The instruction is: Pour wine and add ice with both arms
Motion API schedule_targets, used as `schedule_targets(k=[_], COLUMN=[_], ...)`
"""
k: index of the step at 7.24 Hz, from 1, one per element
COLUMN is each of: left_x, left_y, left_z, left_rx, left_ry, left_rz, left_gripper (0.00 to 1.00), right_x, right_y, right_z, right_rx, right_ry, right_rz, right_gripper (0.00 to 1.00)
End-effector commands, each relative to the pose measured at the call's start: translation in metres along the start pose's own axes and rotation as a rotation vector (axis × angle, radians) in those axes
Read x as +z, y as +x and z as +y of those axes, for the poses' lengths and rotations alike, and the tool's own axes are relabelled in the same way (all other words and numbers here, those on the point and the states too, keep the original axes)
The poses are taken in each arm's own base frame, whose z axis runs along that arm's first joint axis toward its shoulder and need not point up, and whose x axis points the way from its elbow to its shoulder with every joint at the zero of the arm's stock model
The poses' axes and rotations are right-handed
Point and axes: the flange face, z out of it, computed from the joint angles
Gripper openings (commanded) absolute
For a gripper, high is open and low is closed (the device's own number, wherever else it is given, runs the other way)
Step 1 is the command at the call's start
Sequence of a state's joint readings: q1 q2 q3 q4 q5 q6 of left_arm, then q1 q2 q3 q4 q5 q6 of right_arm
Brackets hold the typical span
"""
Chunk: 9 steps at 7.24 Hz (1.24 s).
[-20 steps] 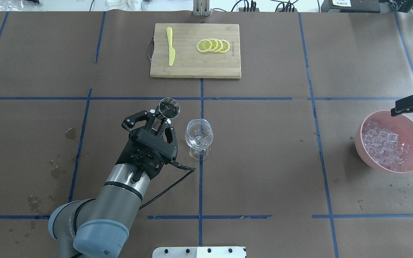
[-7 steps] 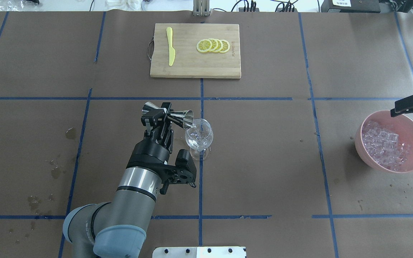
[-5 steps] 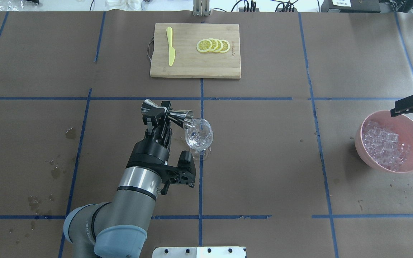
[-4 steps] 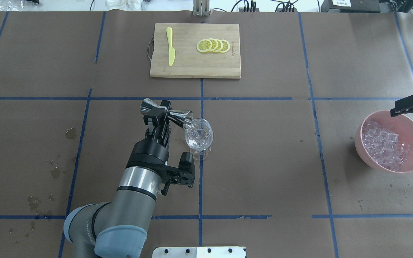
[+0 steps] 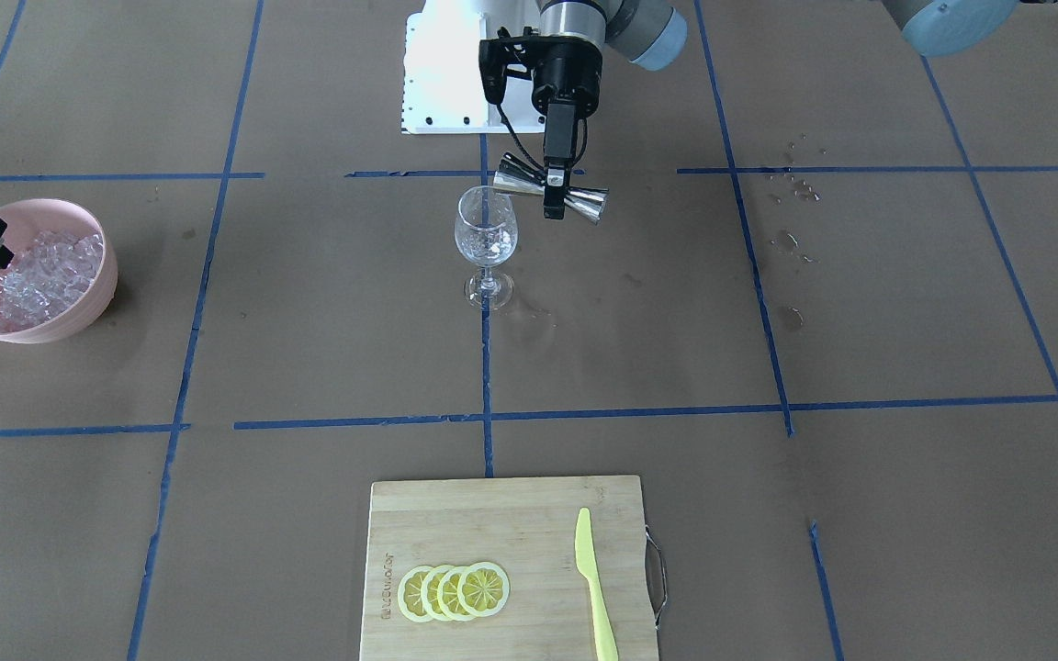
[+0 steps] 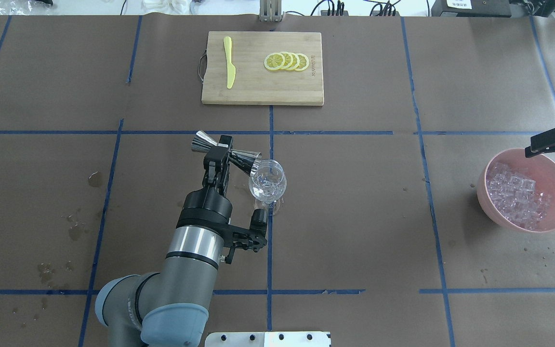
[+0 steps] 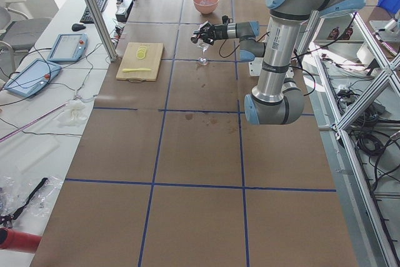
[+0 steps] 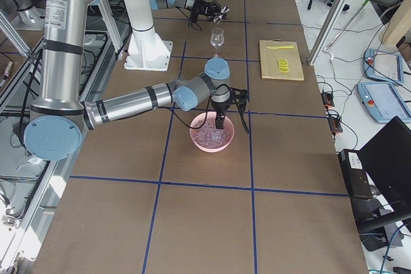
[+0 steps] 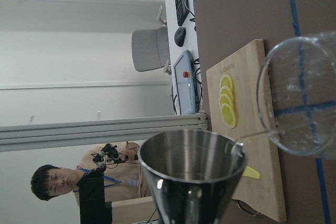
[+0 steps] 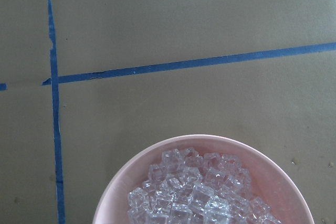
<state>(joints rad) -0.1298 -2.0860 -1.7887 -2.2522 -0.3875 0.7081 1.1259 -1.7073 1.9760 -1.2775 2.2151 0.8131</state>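
My left gripper (image 6: pixel 219 149) is shut on the waist of a steel jigger (image 6: pixel 246 160). It holds the jigger on its side, mouth at the rim of the clear stemmed glass (image 6: pixel 268 180). The left wrist view shows the jigger's mouth (image 9: pixel 189 156) beside the glass rim (image 9: pixel 268 93). A little clear wine (image 6: pixel 264 191) lies in the glass bowl. My right gripper (image 6: pixel 549 153) hangs over the far rim of the pink bowl (image 6: pixel 482 190), fingers apart and empty. The bowl holds the ice cubes (image 6: pixel 516 193), which also show in the right wrist view (image 10: pixel 199 192).
A wooden cutting board (image 6: pixel 258 91) at the far middle carries lemon slices (image 6: pixel 287 61) and a yellow plastic knife (image 6: pixel 229 67). Water spots (image 6: pixel 72 231) mark the brown paper at the left. The white base block (image 6: pixel 268 339) is at the near edge.
The left wrist has turned, tipping the jigger from upright onto its side with its mouth at the glass rim. The right arm has not moved.
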Motion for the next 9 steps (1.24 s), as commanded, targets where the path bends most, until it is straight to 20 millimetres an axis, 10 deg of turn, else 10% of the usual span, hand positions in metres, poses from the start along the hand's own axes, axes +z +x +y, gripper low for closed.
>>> schedule_targets(k=[1, 9], left_x=[0.001, 0.002], left_y=[-0.001, -0.026], left_z=[-0.003, 0.036], left_rx=[-0.005, -0.097], left_ry=[0.0, -0.002], left_rz=[-0.004, -0.048], left_gripper=[0.0, 0.0], right_x=[0.0, 0.041], right_y=[0.0, -0.002], right_z=[-0.001, 0.011], right_rx=[-0.001, -0.03], right_ry=[0.001, -0.026], right_rz=[-0.001, 0.082], right_gripper=[1.0, 0.98])
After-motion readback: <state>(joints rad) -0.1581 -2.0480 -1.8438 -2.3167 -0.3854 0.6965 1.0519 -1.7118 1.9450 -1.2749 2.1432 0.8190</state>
